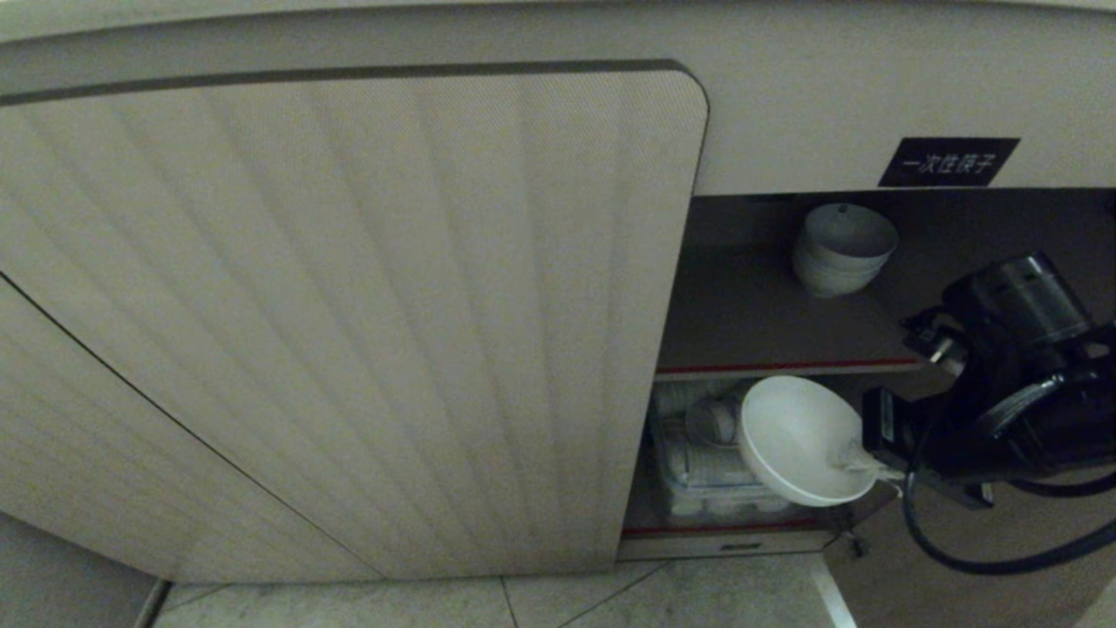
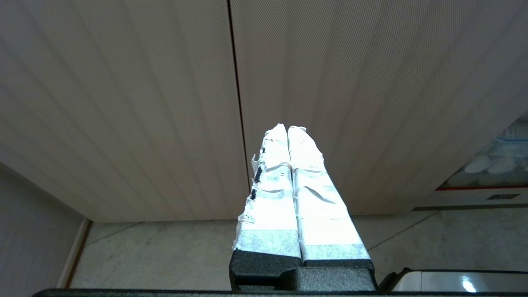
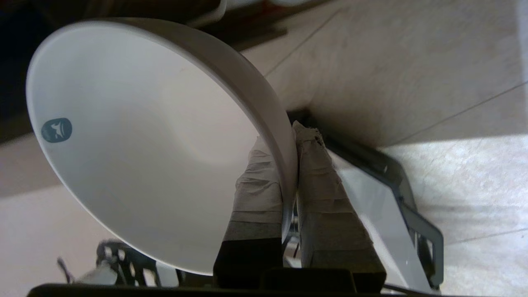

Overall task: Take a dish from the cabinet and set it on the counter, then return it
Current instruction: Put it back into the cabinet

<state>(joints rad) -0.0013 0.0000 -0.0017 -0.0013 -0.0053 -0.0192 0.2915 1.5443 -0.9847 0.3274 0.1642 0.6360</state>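
My right gripper (image 3: 288,165) is pinching the rim of the white bowl (image 1: 798,439), tilted before the cabinet's (image 1: 349,305) lower opening, under the red-edged shelf (image 1: 785,367). Pale tiled floor (image 1: 610,602) is lying below. My left gripper (image 2: 287,132) is idling closed.

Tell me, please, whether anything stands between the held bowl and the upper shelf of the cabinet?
Nothing visible: the right hand holds the bowl before the open cabinet; the stack of bowls sits on the upper shelf.
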